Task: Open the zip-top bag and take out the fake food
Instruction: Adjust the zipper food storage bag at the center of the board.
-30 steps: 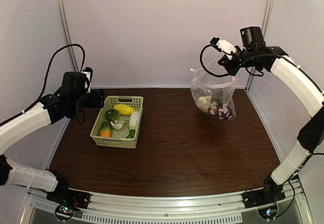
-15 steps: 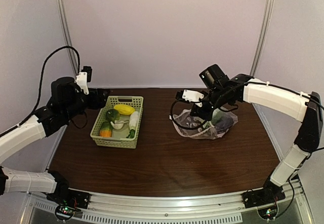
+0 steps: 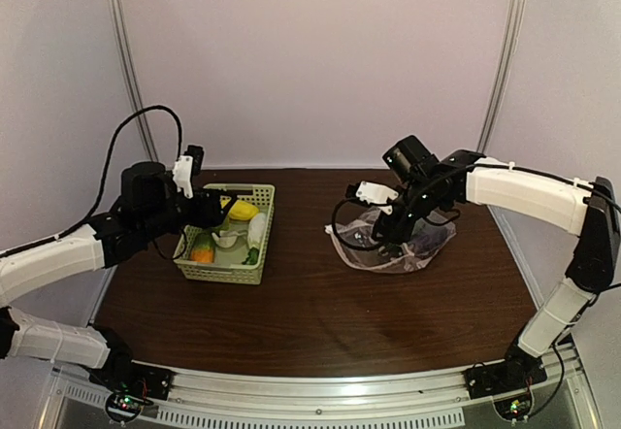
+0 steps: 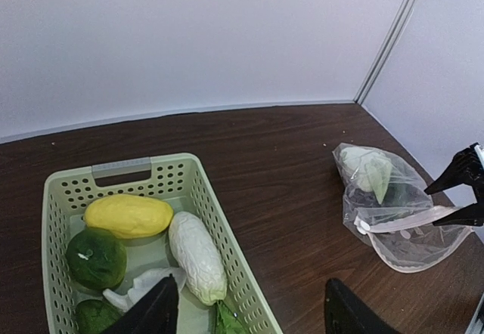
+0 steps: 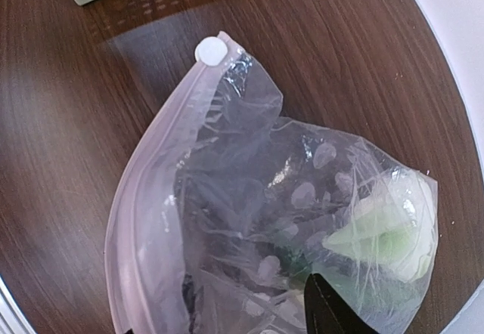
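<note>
The zip-top bag (image 3: 383, 252) lies slumped on the table right of centre, its pale zip strip (image 5: 144, 221) curving along the left and its white slider (image 5: 210, 51) at the top. Fake food shows inside: a pale green and white piece (image 5: 378, 232) and dark shapes. My right gripper (image 3: 388, 227) hovers just above the bag (image 5: 249, 168), open, one dark finger (image 5: 329, 311) over the plastic. More fake food lies in the green basket (image 3: 225, 274): a yellow piece (image 4: 128, 215), a whitish lumpy one (image 4: 197, 257) and a green one (image 4: 96, 257). My left gripper (image 4: 249, 319) is open above the basket's right wall, holding nothing.
The basket (image 4: 227, 236) stands at the left of the dark wooden table (image 3: 320, 322). White walls and metal posts close in the back and sides. The right arm's black cable (image 3: 342, 227) loops beside the bag.
The right arm brought the hanging bag down onto the table and its jaws opened off it. The left gripper moved right, over the basket, and its jaws narrowed a little.
</note>
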Robot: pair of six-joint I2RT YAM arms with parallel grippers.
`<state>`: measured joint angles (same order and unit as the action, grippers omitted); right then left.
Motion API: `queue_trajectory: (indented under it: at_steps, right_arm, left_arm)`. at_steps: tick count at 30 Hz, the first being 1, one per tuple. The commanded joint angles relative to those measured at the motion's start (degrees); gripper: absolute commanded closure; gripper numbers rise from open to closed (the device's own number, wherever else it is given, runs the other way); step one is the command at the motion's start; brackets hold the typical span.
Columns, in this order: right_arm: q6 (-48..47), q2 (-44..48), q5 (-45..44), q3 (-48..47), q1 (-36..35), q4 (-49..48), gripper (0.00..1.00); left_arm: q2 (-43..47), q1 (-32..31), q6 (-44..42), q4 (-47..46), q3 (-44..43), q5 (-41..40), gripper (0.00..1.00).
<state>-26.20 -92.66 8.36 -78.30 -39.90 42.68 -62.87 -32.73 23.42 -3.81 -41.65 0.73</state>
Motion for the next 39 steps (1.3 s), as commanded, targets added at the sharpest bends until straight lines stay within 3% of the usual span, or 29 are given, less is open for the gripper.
queue_trajectory:
  at_steps: [1, 7, 9, 10, 16, 22, 26, 34, 39]
  right_arm:
    - [3.1, 1.5, -4.0, 0.9, -0.4, 3.9, 0.49]
    - [3.9, 4.2, -6.1, -1.3, -0.4, 7.1, 0.76]
    - [4.0, 4.5, -6.2, -2.9, -0.4, 8.3, 0.95]
    - [4.0, 4.3, -6.1, -4.1, -0.4, 8.9, 1.0]
    - [4.7, 2.6, -3.2, -12.9, -0.5, 10.8, 1.0]
    - [7.4, 0.0, 4.5, -24.7, -0.5, 15.1, 1.0]
    - [9.0, -0.5, 8.7, -28.1, -0.5, 16.3, 1.0]
    - [11.3, -1.3, 15.1, -22.1, -0.5, 11.5, 1.0]
    - [13.1, -2.8, 17.6, -25.8, -0.4, 12.0, 1.0]
  left_arm:
    - [-1.0, -1.0, 0.8, -3.9, -0.5, 1.3, 0.34]
    - [-5.0, -6.1, 0.3, -7.3, -0.9, 2.0, 0.37]
    - [-7.5, -8.7, -0.2, -8.2, -2.4, 2.4, 0.38]
    - [-8.9, -10.1, -0.6, -9.3, -3.2, 3.3, 0.39]
    - [-18.6, -16.1, 2.0, -17.5, -10.4, 15.8, 0.49]
    - [-25.0, -21.2, 2.5, -16.3, -20.2, 18.1, 0.54]
    - [-23.9, -22.1, 4.0, -15.2, -22.1, 16.3, 0.55]
    - [-15.9, -22.2, 1.9, -11.4, -18.5, 10.1, 0.55]
    - [-14.3, -22.2, 0.4, -8.3, -18.0, 7.9, 0.55]
